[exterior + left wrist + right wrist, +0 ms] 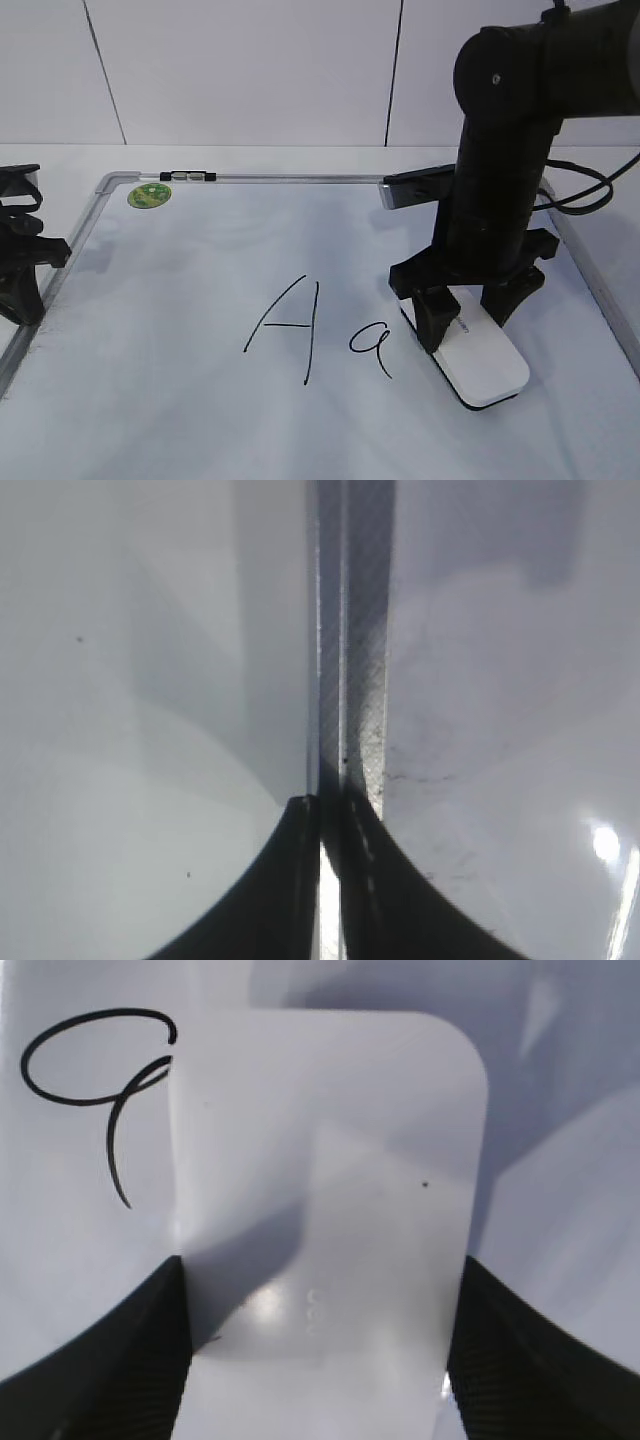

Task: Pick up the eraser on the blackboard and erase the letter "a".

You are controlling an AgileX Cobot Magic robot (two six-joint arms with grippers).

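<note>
The white eraser [480,360] lies flat on the blackboard [150,300], just right of the small handwritten letter "a" [370,345]. My right gripper [465,325] straddles the eraser's middle, one finger against each long side. In the right wrist view the eraser [330,1160] fills the space between the black fingers [320,1360], and the "a" [95,1080] lies at the upper left, touching the eraser's edge. My left gripper [20,280] rests at the board's left edge, shut and empty [328,880].
A larger uppercase "A" [290,325] is drawn left of the "a". A round green sticker [148,195] sits in the board's far left corner. The board's grey frame [350,680] runs under the left gripper. A white wall stands behind.
</note>
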